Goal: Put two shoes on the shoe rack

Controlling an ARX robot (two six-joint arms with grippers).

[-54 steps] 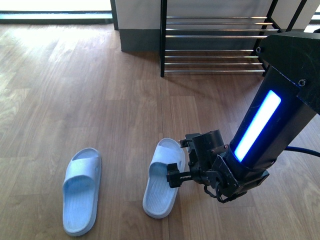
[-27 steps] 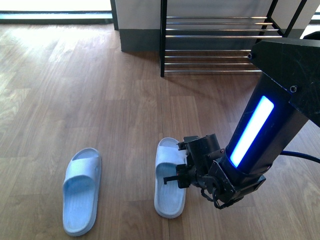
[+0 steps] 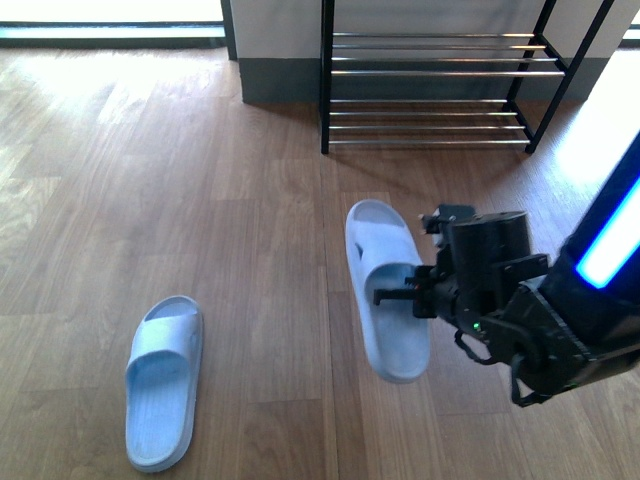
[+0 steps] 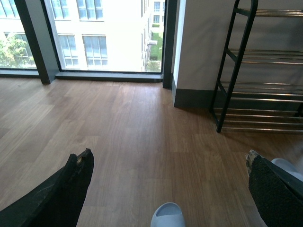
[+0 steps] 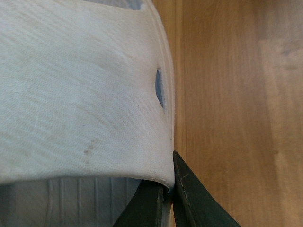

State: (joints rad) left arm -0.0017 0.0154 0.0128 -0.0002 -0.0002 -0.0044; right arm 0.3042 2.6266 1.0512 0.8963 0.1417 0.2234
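My right gripper is shut on the side of a pale blue slide, which hangs above the wood floor, toe toward the shoe rack. In the right wrist view the slide's strap fills the upper left of the frame, and the two fingers pinch its edge. The other pale blue slide lies flat on the floor at the left. Its toe shows between the wide-open fingers of my left gripper, which holds nothing. The black rack with chrome rods stands against the far wall. No sneakers are in view.
A grey wall corner stands just left of the rack. A large window with a dark frame runs along the far left. My right arm with its blue light strip fills the lower right.
The right gripper has lifted the slide off the floor and carried it up and to the right, toward the rack. The left slide has not moved.
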